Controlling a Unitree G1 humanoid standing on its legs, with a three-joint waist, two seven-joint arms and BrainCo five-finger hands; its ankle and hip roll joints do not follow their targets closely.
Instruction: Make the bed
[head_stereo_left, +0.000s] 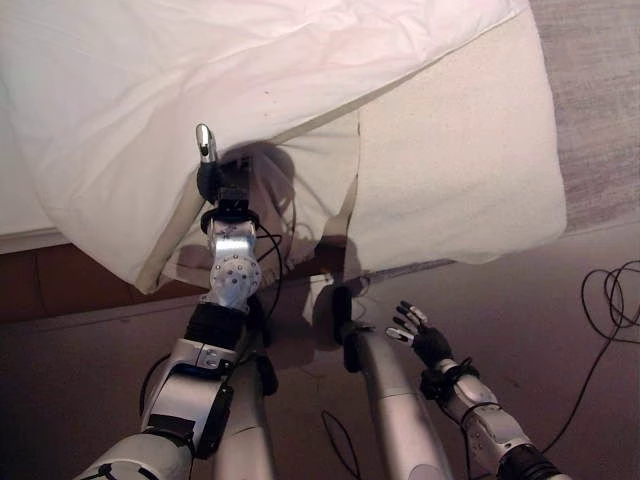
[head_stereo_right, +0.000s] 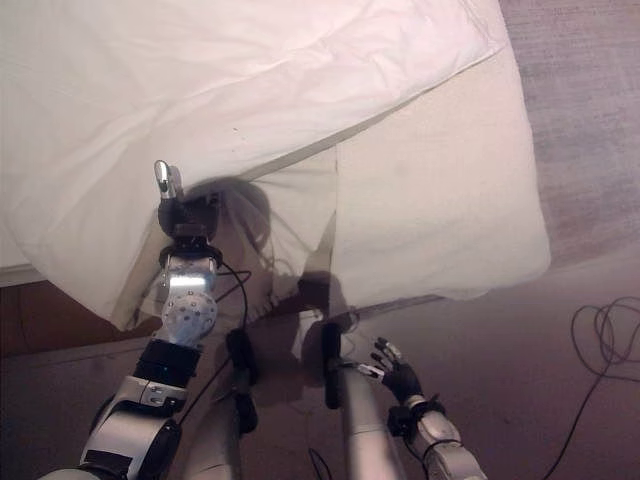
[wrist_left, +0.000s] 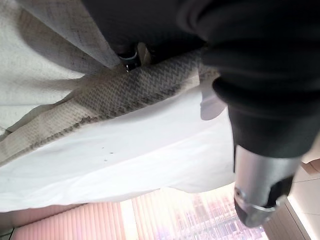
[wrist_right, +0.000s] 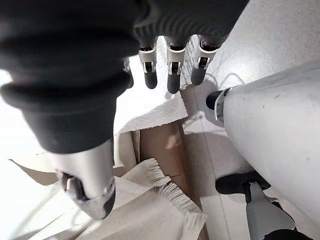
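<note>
Up at the near edge of the bed (head_stereo_left: 20, 215), the left hand (head_stereo_left: 209, 165) is reaching under the drooping edge of the white duvet (head_stereo_left: 200, 70). One silver finger is sticking up against the white cloth, while the rest of that hand is sitting in shadow beneath the fold. Its own wrist view is showing the thumb (wrist_left: 260, 190) standing free of the cloth and a woven cream blanket (wrist_left: 125, 92) running across just past the hand, but the fingers themselves are hidden, so whether they are apart or clamped on the cloth cannot be told.

The duvet is lying rumpled across the far and left part of the bed, its lower edge sagging over the bed's side towards the floor (head_stereo_left: 560, 300). Beside it, on the right, the cream blanket is hanging over the same side of the bed, partly tucked under the duvet's edge. A fringed end of a separate beige cloth is showing in the right wrist view, dangling by the brown bed frame (wrist_right: 167, 145).

Lower down and well apart from the bedding, the right hand (head_stereo_left: 420, 335) is hanging over the floor, its fingers (wrist_right: 172, 67) spread apart and relaxed, holding nothing.
</note>
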